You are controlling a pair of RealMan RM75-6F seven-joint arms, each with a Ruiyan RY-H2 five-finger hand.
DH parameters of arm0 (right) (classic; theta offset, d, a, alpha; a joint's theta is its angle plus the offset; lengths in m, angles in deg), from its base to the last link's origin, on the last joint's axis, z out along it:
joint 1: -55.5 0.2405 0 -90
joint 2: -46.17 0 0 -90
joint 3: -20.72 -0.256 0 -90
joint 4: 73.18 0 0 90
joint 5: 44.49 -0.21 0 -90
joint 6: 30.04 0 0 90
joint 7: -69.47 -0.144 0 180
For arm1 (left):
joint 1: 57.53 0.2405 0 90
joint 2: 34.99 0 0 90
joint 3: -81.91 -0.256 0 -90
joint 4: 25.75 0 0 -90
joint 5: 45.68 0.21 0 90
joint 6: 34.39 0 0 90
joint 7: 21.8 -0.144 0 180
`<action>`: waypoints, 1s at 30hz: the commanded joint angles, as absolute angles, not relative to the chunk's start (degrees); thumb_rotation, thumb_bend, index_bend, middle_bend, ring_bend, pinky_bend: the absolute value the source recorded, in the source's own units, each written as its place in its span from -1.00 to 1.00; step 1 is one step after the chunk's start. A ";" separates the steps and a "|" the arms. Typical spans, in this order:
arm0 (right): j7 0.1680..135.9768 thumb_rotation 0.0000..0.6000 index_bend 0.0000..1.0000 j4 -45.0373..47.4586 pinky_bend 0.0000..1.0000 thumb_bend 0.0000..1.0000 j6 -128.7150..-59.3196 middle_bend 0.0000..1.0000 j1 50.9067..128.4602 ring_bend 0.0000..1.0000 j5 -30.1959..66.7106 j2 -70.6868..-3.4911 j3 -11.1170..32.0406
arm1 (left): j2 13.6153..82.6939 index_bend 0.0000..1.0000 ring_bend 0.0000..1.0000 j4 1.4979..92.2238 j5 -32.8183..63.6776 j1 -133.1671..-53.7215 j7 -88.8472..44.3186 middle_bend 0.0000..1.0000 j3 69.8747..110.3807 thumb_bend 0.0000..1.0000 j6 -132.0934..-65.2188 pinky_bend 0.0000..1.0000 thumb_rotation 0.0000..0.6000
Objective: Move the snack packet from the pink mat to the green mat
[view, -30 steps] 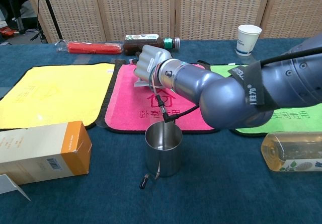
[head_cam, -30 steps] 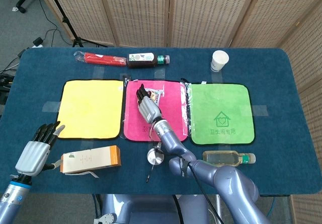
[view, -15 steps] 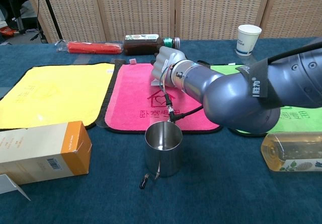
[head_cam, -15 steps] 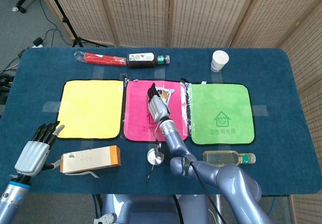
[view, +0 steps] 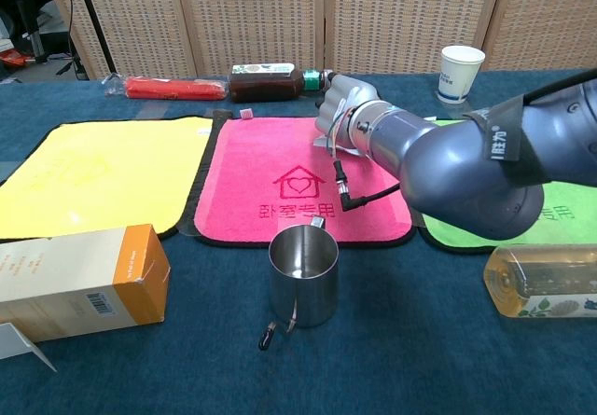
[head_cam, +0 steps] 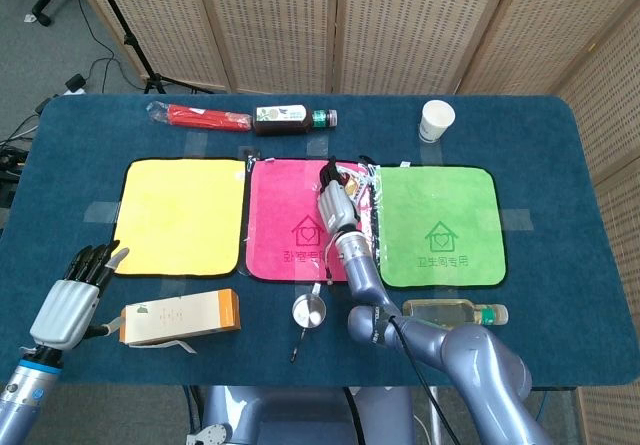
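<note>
My right hand (head_cam: 335,203) grips the snack packet (head_cam: 353,177), a small white and red pack, above the right edge of the pink mat (head_cam: 285,227). The green mat (head_cam: 440,227) lies just to the right of it, with nothing on it. In the chest view the same right hand (view: 348,107) hides most of the snack packet (view: 322,141), and only a pale edge shows beneath the fingers. My left hand (head_cam: 70,303) hovers off the table's front left corner with its fingers apart, holding nothing.
A yellow mat (head_cam: 183,215) lies left of the pink one. A carton (head_cam: 180,316), a steel cup (head_cam: 308,312) and a lying oil bottle (head_cam: 455,314) line the front. At the back are a red packet (head_cam: 200,117), a dark bottle (head_cam: 293,117) and a paper cup (head_cam: 436,120).
My right hand has carried the snack packet rightward, from the pink mat's upper left-middle to its right edge. The left hand has not moved.
</note>
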State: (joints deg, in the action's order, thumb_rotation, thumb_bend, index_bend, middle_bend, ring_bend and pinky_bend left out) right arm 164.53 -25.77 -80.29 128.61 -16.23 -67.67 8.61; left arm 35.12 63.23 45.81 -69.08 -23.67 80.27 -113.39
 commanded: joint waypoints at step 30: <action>166.10 1.00 -0.71 -17.44 -1.00 0.14 -86.17 -0.91 121.87 -1.00 -23.64 -60.29 11.41 | 34.57 -1.00 -1.00 63.44 46.11 -69.01 -22.67 -1.00 80.56 -0.75 -114.40 -1.00 1.00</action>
State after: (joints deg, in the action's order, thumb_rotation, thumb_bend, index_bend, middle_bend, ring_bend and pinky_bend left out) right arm 166.49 -18.04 -85.90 122.43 -23.54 -60.81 11.03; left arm 34.58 63.44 46.08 -69.01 -22.67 80.56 -114.39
